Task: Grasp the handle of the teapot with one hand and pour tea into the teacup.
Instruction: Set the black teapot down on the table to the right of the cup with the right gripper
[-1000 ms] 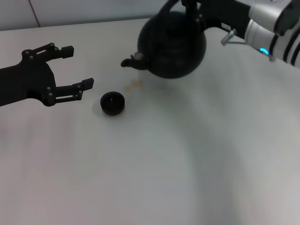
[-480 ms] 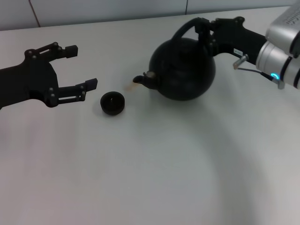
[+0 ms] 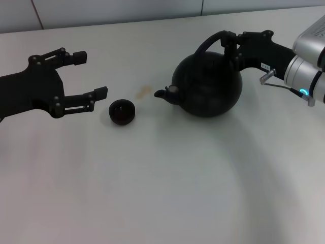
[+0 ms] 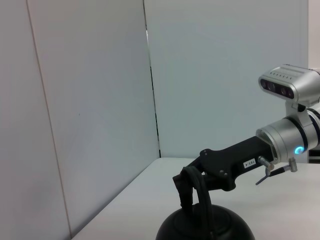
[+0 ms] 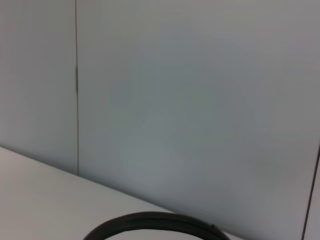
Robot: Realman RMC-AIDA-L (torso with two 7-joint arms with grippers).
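Observation:
The large black teapot [image 3: 208,91] rests upright on the white table, its spout [image 3: 163,94] pointing left toward the small black teacup [image 3: 122,112]. My right gripper [image 3: 229,44] is shut on the arched black handle [image 3: 210,39] at the top of the teapot. The left wrist view shows the handle [image 4: 195,192] held by that gripper [image 4: 187,186]. The handle's arc also shows in the right wrist view [image 5: 155,221]. My left gripper [image 3: 90,76] is open and empty, just left of the teacup.
A small brownish stain [image 3: 144,91] lies on the table [image 3: 167,183] between teacup and spout. A light panelled wall [image 4: 100,100] stands behind the table's far edge.
The right gripper has moved the teapot down and to the right, from tilted in the air above the cup to upright on the table. The left gripper has barely moved.

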